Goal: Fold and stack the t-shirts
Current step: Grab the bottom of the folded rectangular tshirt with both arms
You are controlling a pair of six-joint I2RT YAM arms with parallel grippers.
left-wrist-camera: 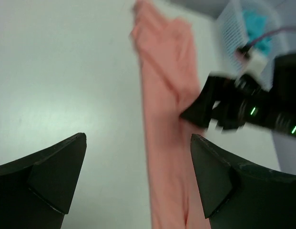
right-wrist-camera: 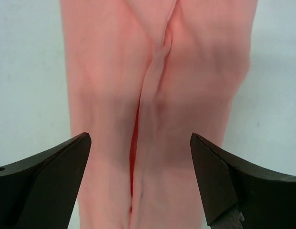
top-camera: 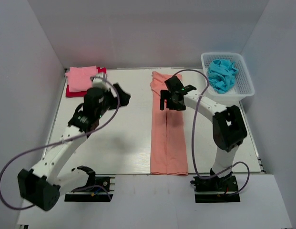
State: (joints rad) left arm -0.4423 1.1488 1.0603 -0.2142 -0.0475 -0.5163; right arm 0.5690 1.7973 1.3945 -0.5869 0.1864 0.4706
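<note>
Right gripper [right-wrist-camera: 138,140] first: jaws spread wide, nothing pinched between them. It's hanging right over the salmon-orange t-shirt [right-wrist-camera: 195,71], and in the wrist view the shirt's centre crease runs straight up toward 12 o'clock between the two fingers. Can't tell whether the tips actually touch the cloth. From above, that gripper [top-camera: 170,107] sits over the upper half of the shirt.

Left gripper [left-wrist-camera: 138,140] is also wide open and empty. From above, it [top-camera: 120,93] is over bare table [top-camera: 124,143] at 9 o'clock from the right one, well apart from it and aimed roughly toward 3 o'clock. Its wrist camera catches the salmon shirt [left-wrist-camera: 162,71] and the other arm's gripper [left-wrist-camera: 233,107], a bit blurred.

The salmon-orange shirt [top-camera: 168,143] is folded into a long narrow strip lying flat, running 12 to 6 o'clock just right of the table's middle.

Out at the 10 o'clock corner, a folded light pink t-shirt [top-camera: 81,77] lies on top of a red one [top-camera: 71,91]. At 2 o'clock, a crumpled turquoise-blue t-shirt [top-camera: 221,74] sits inside the white lattice basket [top-camera: 248,88].
</note>
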